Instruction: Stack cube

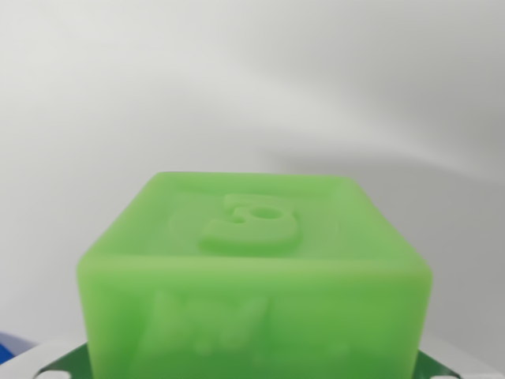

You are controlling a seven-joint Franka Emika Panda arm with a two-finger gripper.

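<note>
The green cube (254,276) fills the wrist view directly beneath the camera, probably carried close for stacking, though only the gripper's fingertips show, so its grip cannot be told.

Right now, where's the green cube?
The green cube fills the lower centre of the wrist view, very close to the camera, against a plain white background, with a sliver of something blue at the view's bottom left.
</note>
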